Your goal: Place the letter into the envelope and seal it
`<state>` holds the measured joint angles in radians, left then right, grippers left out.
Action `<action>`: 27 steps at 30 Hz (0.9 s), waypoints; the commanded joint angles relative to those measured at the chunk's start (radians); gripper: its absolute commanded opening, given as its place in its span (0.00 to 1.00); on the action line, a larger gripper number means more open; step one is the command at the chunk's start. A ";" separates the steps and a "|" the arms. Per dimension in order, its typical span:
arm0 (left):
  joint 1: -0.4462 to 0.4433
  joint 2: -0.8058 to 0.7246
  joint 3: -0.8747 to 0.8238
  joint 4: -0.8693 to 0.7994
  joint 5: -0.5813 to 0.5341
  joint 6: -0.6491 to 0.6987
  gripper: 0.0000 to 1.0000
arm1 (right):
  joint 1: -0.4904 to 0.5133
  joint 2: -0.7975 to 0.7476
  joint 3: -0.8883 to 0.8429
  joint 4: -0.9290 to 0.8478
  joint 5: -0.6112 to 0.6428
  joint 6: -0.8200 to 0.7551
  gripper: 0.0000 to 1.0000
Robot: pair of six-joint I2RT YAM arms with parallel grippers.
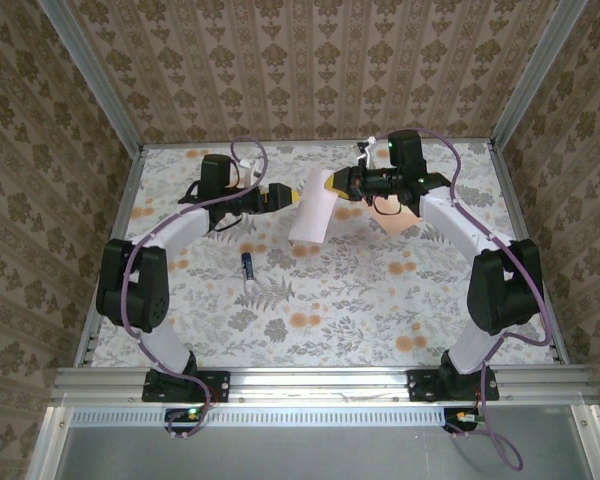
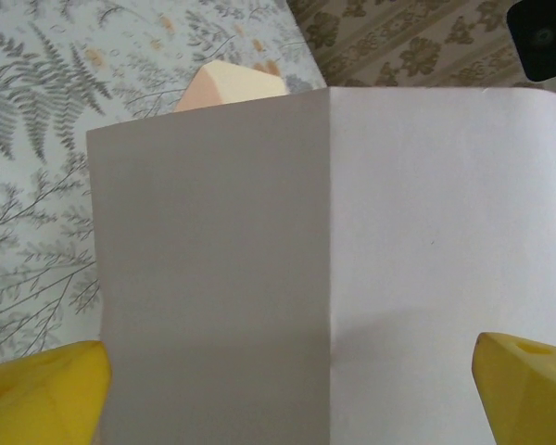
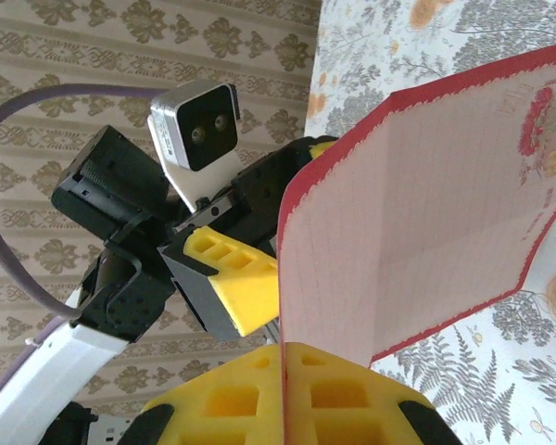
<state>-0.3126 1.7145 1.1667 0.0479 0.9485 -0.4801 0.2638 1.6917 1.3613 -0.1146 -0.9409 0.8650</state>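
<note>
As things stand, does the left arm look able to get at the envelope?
Probably not directly: the letter, pinched in the shut right gripper, hangs right in front of the open left gripper, and the envelope lies beyond it.

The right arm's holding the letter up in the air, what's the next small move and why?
Probably ease the open left gripper forward and close it on the letter. The right gripper pinches just one edge, the creased sheet is off the table, and the left fingers flank it. A second grip should steady it before aiming at the envelope.
</note>
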 commanded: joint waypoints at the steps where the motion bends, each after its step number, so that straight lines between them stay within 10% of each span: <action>1: -0.009 0.003 0.030 0.105 0.086 -0.043 1.00 | 0.009 -0.035 0.029 0.042 -0.048 0.011 0.00; 17: -0.030 0.005 0.020 0.123 0.128 -0.044 1.00 | 0.031 -0.015 0.073 0.136 -0.047 0.076 0.00; 27: -0.023 0.092 -0.062 0.870 0.291 -0.594 1.00 | 0.032 -0.009 0.073 0.171 -0.058 0.087 0.00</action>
<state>-0.3351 1.7611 1.1248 0.5888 1.1633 -0.8387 0.2909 1.6894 1.4036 0.0174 -0.9588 0.9436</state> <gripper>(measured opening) 0.997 0.059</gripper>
